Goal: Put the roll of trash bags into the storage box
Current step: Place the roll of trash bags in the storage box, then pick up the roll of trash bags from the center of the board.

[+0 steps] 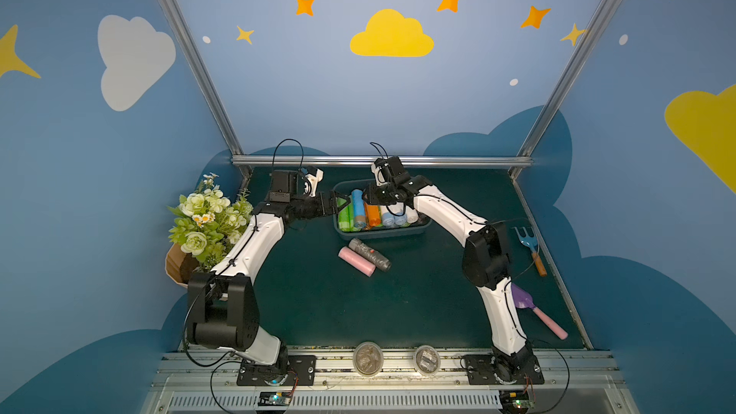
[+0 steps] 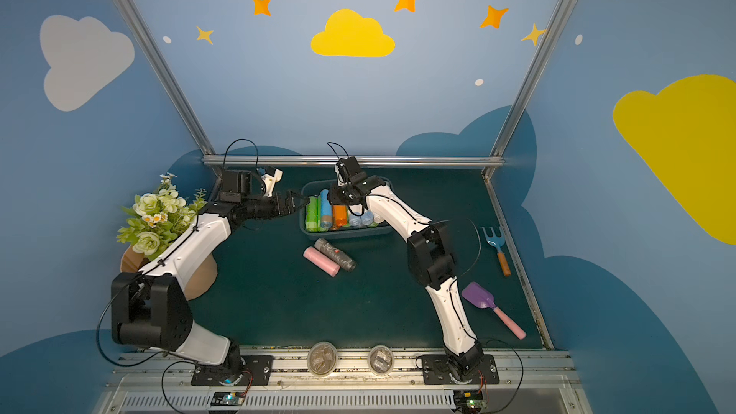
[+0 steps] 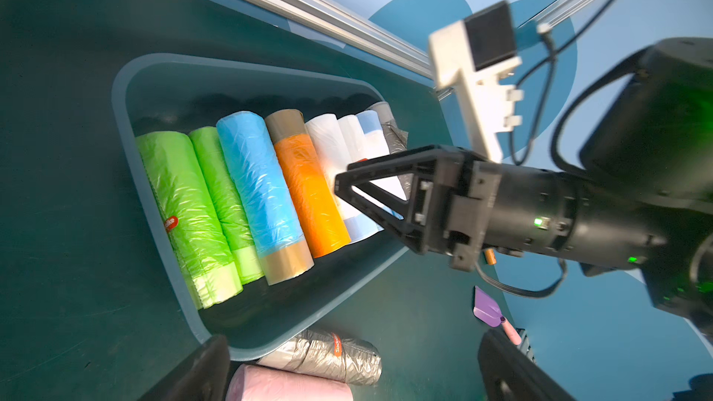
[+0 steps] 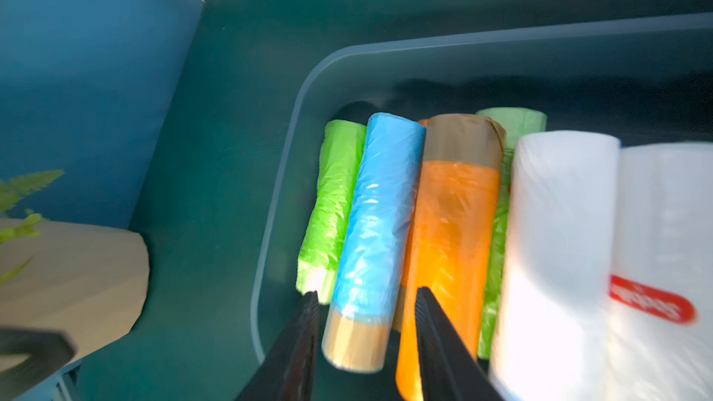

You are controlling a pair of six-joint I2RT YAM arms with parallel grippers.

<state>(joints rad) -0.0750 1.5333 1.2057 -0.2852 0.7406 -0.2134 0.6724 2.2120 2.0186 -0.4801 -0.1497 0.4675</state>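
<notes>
Right claw [image 4: 366, 295] hangs part-open, empty, over the storage box [image 1: 382, 233] at frame centre; pink roll [image 1: 357, 262] and grey roll [image 1: 370, 254] lie just below it; better rise straight, then pinch one mid-length; left claw [image 1: 338, 203] gapes released

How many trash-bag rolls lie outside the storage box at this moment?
2. A pink roll and a grey roll lie side by side on the table, just in front of the storage box. No others show, though parts of the table are hidden.
</notes>
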